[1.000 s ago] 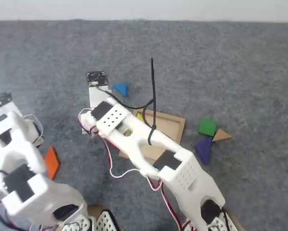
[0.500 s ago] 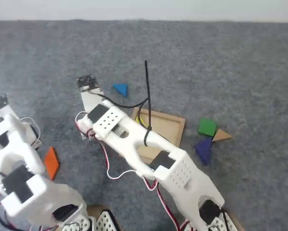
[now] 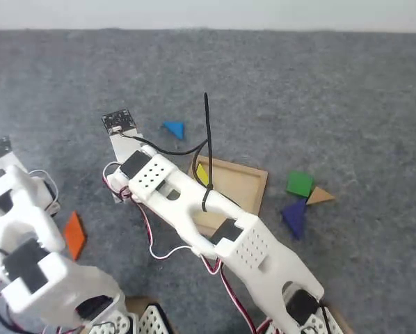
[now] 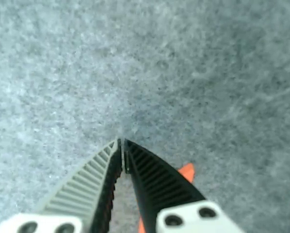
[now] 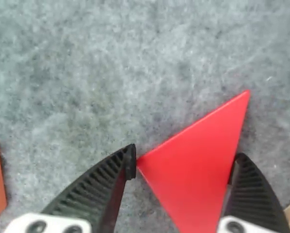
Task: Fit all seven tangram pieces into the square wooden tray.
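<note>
**Repositioning of right gripper onto red piece**

Over the last second the right arm has shifted slightly sideways, still beside the square wooden tray point(image 3: 239, 182). The right gripper point(image 5: 185, 158) now straddles the flat red triangular piece point(image 5: 203, 145). Its jaws are spread, one fingertip at a corner of the piece and the other at the opposite edge. Firm contact cannot be confirmed. This reads as the pre-grasp position: closing comes next, then carrying the piece back to the tray beside the gripper.

Differences from the earlier frames:
- The yellow piece point(image 3: 202, 174) inside the tray, previously largely covered by the arm, is exposed.
- The blue triangle point(image 3: 173, 129), beyond the right gripper, has not moved.
- The left gripper point(image 4: 120, 143) remains in place with its jaws together and empty. The orange piece point(image 4: 186, 171) lies just beside it.
</note>
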